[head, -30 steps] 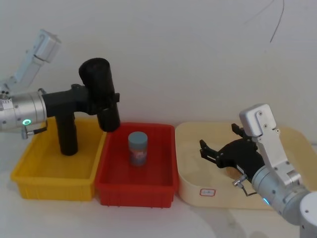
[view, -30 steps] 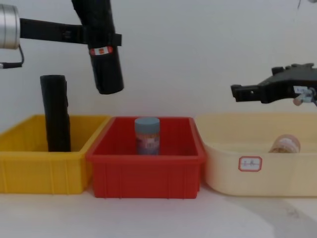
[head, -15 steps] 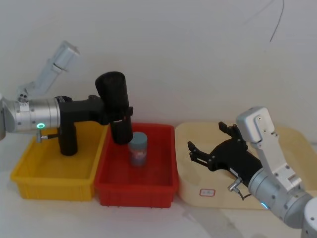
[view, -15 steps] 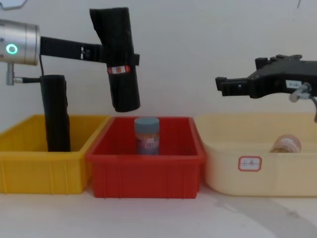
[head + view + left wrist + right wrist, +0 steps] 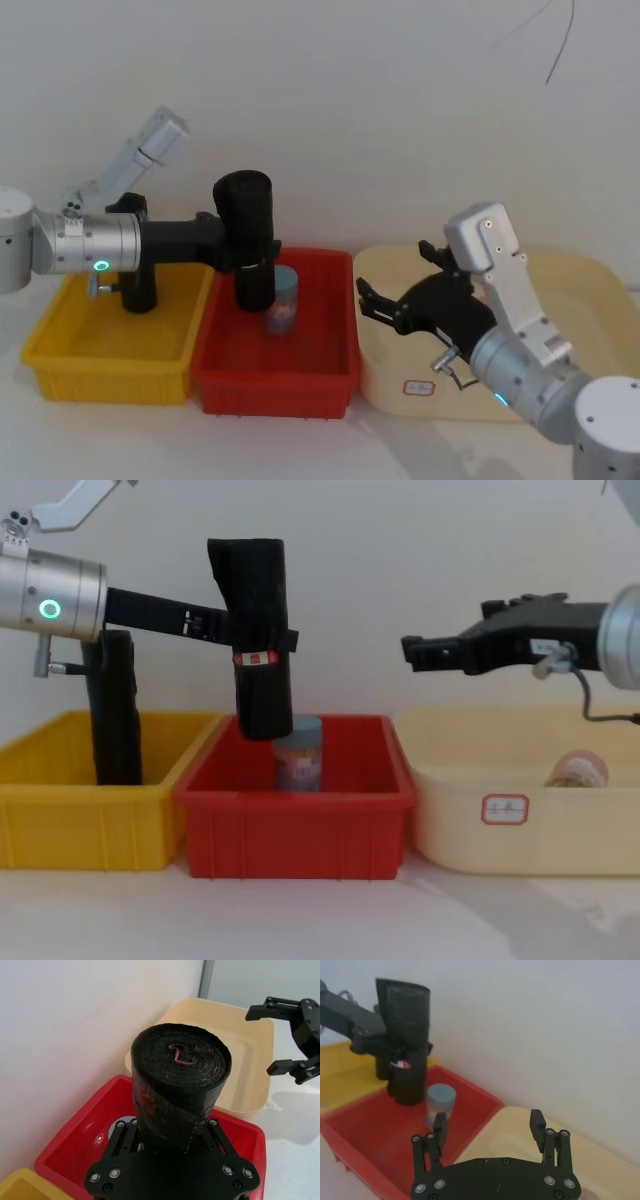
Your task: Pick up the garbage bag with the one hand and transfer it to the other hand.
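The garbage bag (image 5: 248, 232) is a black roll with a red-and-white label band (image 5: 260, 658), held nearly upright above the red bin (image 5: 275, 385). My left gripper (image 5: 250, 258), on the green-ringed wrist, is shut on the roll's middle; the left wrist view shows its fingers (image 5: 124, 1136) clamped on both sides of the garbage bag (image 5: 180, 1085). The roll's lower end hangs just left of a blue-lidded jar (image 5: 300, 752). My right gripper (image 5: 392, 282) hovers open over the cream tub's left rim, pointing at the roll with a gap between them. In the right wrist view the garbage bag (image 5: 405, 1040) stands ahead of the open right gripper (image 5: 488, 1120).
A second black roll (image 5: 115, 720) stands upright in the yellow bin (image 5: 80, 830) at the left. The cream tub (image 5: 560, 830) at the right holds a small brown object (image 5: 577, 770). A white wall stands close behind the bins.
My left arm has carried the roll rightward and lower, from over the yellow bin's edge to over the red bin. The right gripper has moved left toward it, still open.
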`<state>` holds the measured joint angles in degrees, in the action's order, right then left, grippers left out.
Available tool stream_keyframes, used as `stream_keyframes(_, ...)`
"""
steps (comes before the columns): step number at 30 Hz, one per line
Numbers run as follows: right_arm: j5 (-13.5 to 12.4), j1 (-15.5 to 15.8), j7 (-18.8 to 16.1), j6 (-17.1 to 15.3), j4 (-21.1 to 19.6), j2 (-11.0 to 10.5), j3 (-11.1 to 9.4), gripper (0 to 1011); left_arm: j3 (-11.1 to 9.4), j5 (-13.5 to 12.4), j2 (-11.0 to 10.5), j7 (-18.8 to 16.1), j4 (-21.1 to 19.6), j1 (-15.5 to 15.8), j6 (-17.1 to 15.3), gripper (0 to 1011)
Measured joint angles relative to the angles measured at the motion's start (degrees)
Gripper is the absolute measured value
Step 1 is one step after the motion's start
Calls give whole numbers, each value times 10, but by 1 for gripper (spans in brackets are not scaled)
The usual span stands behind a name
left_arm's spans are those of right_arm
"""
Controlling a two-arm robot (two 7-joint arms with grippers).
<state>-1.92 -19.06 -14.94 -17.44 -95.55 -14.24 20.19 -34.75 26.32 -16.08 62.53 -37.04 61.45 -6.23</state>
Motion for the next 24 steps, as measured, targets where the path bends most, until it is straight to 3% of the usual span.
stream_keyframes(6, -17, -13, -17, -8, 7, 14, 1, 1001, -6, -5, 1, -4, 2, 0, 17, 413)
stream_keyframes(14, -58, -31, -48, -26, 11, 34, -1, 1001, -12, -9, -1, -13, -8, -4, 39, 413)
stream_keyframes(24, -86, -50, -63, -43, 20, 52, -3, 1001, -14, -5, 1, -10, -10, -5, 54, 413)
